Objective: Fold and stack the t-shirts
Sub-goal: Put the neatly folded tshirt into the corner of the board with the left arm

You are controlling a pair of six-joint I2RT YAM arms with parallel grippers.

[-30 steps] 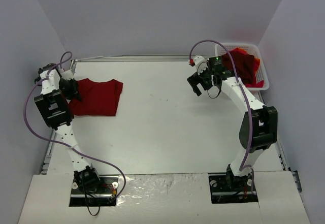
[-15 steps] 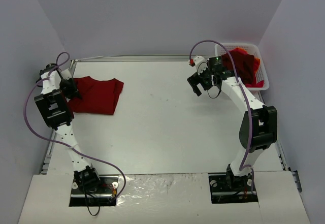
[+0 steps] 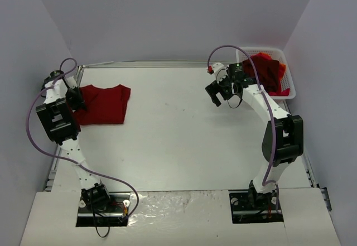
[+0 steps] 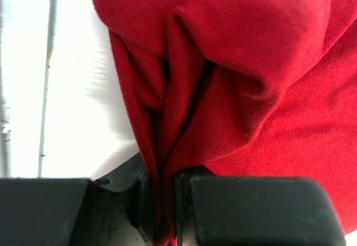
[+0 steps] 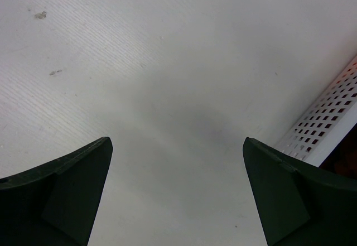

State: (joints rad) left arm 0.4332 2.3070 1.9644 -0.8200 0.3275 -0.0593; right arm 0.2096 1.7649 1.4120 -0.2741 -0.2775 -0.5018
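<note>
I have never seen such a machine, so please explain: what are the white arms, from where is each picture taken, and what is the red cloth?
These are two robot arms bolted at the near edge of a table. The wide picture looks down from above and behind them. The other two come from cameras on the wrists, so the dark shapes at the bottom are each arm's own fingers. A red t-shirt lies on the left of the table; the left gripper is shut on a bunched edge of it. The right gripper is open and empty above bare table, beside a white basket holding other t-shirts.
</note>
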